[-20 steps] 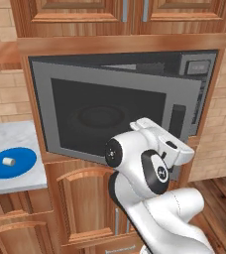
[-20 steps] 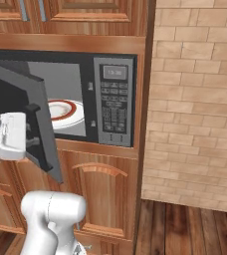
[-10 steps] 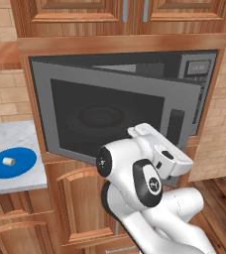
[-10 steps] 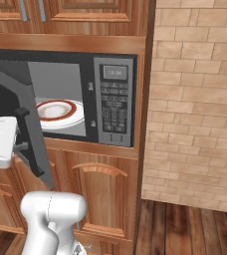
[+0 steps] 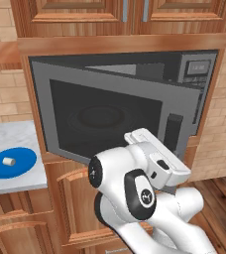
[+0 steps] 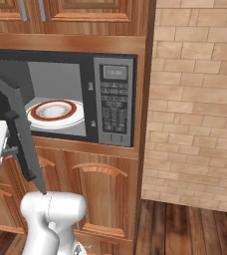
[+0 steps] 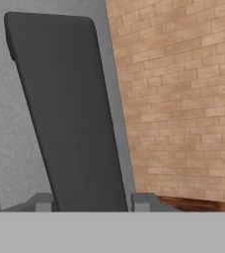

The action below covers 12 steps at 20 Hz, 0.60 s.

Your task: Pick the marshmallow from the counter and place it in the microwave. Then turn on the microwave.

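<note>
Brick wall (image 6: 195, 99), wooden cabinets (image 6: 100, 199)

Veined marble counter (image 5: 16, 181), dark glossy glass microwave (image 5: 110, 119) door, wooden cabinets (image 6: 103, 194)

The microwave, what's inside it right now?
Inside the microwave sits a white plate with a red rim, with nothing on it. The open door hides the left part of the inside, so that part cannot be checked.
</note>
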{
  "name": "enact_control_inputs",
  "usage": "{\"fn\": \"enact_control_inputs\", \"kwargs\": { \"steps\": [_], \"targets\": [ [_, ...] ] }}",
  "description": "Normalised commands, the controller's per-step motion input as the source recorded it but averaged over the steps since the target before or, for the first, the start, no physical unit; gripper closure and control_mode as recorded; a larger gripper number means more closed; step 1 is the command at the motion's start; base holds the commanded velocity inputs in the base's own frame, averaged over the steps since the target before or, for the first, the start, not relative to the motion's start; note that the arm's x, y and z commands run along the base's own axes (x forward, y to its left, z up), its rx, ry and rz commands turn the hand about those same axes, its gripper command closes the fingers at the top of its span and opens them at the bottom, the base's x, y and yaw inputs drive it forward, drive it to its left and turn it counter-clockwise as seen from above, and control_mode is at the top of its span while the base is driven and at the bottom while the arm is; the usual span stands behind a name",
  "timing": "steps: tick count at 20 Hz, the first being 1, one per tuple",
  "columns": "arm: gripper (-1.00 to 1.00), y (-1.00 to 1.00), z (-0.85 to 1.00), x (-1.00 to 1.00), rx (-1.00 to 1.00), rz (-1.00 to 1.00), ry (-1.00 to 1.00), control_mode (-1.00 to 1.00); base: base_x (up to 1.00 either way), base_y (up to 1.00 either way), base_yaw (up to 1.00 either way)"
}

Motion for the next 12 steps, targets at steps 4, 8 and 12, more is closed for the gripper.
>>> {"fn": "enact_control_inputs", "kwargs": {
  "steps": [4,8,12],
  "targets": [
    [1.00,0.05,0.00,-0.33,-0.03,0.00,-0.02,-1.00,0.00,0.00,0.00],
    [1.00,0.06,0.00,-0.31,-0.02,0.00,-0.01,-1.00,0.00,0.00,0.00],
    [1.00,0.11,-0.01,-0.29,-0.03,0.00,-0.02,-1.00,0.00,0.00,0.00]
  ]
}}
